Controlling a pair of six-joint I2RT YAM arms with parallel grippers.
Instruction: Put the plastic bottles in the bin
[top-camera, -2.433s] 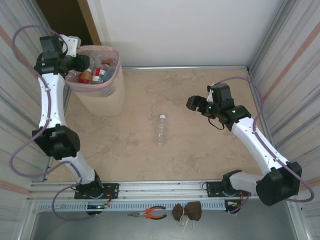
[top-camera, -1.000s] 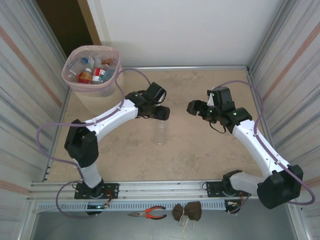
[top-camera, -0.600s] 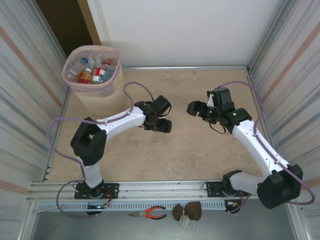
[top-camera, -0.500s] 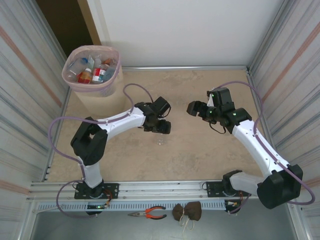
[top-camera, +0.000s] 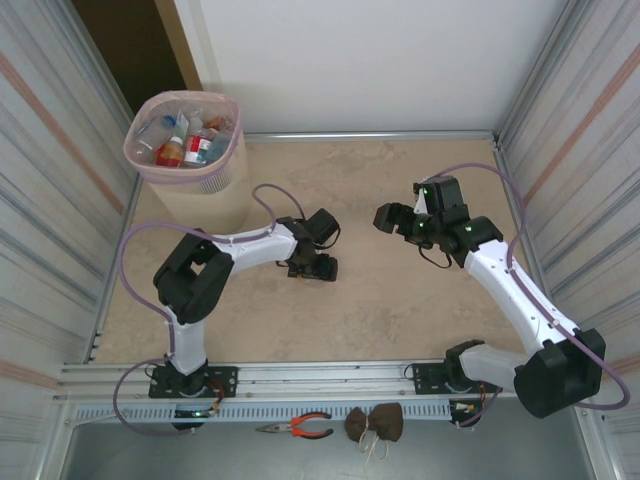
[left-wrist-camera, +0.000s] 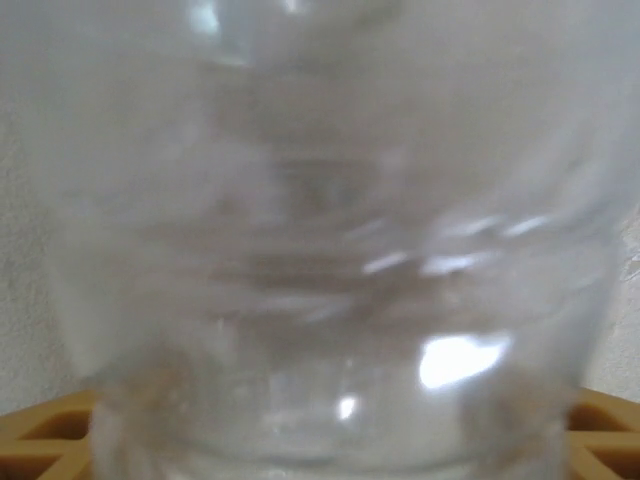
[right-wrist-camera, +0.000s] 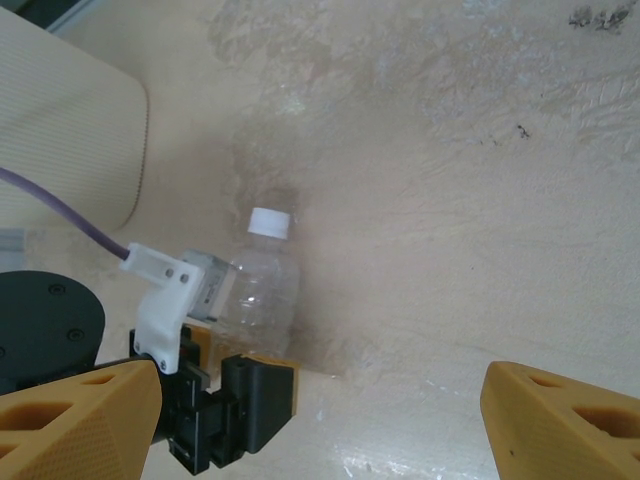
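One clear plastic bottle (right-wrist-camera: 262, 290) with a white cap lies on the beige floor. My left gripper (top-camera: 315, 265) is down over it, and in the top view the bottle is hidden beneath it. From the right wrist, the left gripper (right-wrist-camera: 232, 350) straddles the bottle's lower body with its jaws still closing. The left wrist view is blurred by the bottle (left-wrist-camera: 320, 250), with orange fingers (left-wrist-camera: 40, 440) at the bottom corners. My right gripper (top-camera: 385, 215) hovers open to the right, holding nothing. The beige bin (top-camera: 205, 205) with its pink liner stands at far left and holds several bottles (top-camera: 185, 140).
Corrugated metal walls close in the left and right sides, with a white wall at the back. Red-handled pliers (top-camera: 295, 428) and a brown pouch (top-camera: 375, 425) lie on the near ledge. The bin wall (right-wrist-camera: 60, 130) shows at the upper left of the right wrist view.
My left arm has swung from the bin to the middle of the floor and lowered over the bottle, and its jaws have opened wider and are now closing around it. The right arm has stayed put.
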